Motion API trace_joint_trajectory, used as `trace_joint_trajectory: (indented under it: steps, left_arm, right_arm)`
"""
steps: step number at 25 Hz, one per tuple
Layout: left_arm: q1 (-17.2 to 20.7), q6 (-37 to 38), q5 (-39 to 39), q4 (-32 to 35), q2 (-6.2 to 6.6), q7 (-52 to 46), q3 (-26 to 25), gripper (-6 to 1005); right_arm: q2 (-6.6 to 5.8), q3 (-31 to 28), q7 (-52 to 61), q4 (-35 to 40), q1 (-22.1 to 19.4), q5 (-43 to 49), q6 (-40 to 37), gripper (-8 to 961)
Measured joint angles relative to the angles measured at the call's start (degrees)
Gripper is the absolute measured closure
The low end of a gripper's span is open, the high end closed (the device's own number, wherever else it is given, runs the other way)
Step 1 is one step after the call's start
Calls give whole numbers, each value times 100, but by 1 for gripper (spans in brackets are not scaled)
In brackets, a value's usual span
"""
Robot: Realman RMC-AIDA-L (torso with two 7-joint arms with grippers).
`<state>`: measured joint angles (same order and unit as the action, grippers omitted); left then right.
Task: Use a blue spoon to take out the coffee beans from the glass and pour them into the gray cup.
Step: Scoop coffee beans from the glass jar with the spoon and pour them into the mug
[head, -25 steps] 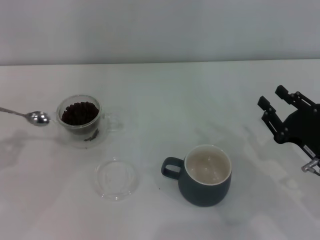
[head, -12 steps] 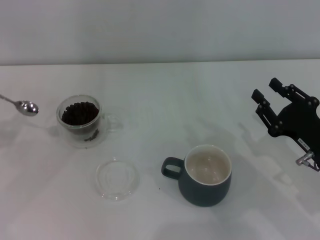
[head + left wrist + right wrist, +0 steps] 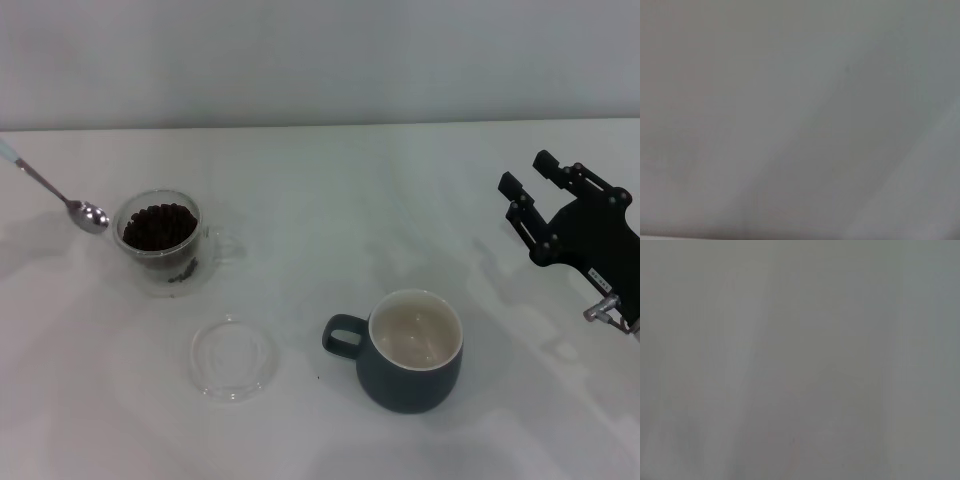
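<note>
One blue spoon (image 3: 60, 196) hovers just beside the glass (image 3: 160, 240), no readable writing.

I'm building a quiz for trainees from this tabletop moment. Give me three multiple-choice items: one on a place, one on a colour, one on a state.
1. Where is the metal bowl of the pale-blue-handled spoon?
A. inside the mug
B. beside the clear glass cup's rim
C. on the saucer

2. The rounded ceramic mug's outside is:
A. dark blue-gray
B. red
C. yellow

3. The mug holds:
A. dark coffee beans
B. a spoon
C. nothing visible

Answers: 1 B, the spoon bowl sits by the rim's left side. 2 A, its outside is dark blue-gray. 3 C, only its cream inside shows.
</note>
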<state>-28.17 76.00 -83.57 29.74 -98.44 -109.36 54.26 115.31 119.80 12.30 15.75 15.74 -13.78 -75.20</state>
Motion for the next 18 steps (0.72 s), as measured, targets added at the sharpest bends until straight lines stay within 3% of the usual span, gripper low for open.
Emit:
trace_joint_trajectory:
  steps: [4,9,18]
  left_arm:
    - [-248,-53,-443,37,-7,-251,-2,862]
    - [-499,-225,-914,43,-107,-411,-1,862]
    - [-604,-567,-1041,43,-182,-384,1,863]
  right_arm:
    - [0,-1,0,-4,32,-2,111,501]
    - [0,16,6,-8,35,-1,140,502]
    - [0,28,28,-53,43,4,266,503]
